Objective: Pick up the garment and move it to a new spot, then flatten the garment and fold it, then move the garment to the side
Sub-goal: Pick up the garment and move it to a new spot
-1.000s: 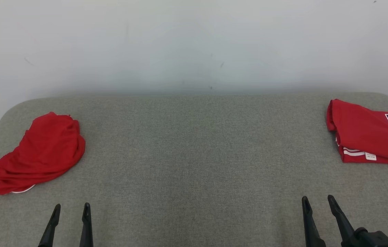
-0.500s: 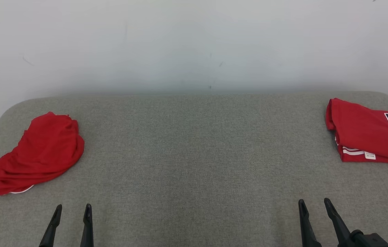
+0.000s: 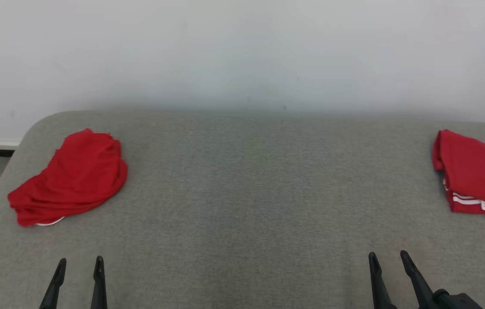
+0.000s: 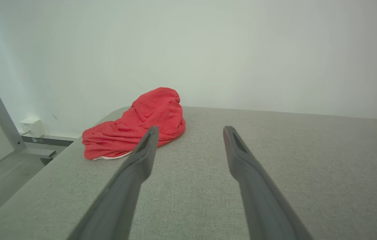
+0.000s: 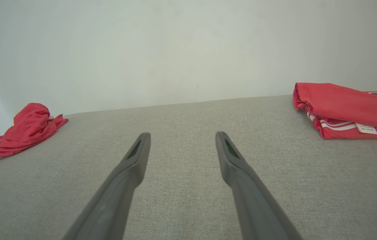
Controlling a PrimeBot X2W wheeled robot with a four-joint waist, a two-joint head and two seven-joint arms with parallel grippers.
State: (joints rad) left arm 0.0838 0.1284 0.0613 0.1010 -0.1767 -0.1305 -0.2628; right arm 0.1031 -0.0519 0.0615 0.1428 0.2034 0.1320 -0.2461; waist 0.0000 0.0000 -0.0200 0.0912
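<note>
Garment (image 3: 70, 176), crumpled and red, at the left end of a grey tabletop (image 3: 246, 193).
It lies in a heap near the far left corner, well apart from a folded red jersey (image 3: 474, 171) at the right edge. The left fingers (image 3: 98, 279) and right fingers (image 3: 377, 277) hover by the near edge, both pairs spread wide and holding nothing.

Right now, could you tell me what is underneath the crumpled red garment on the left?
The crumpled red garment lies directly on the grey table. A thin white edge peeks out at its near side. Anything beneath the heap is covered by its folds.
</note>
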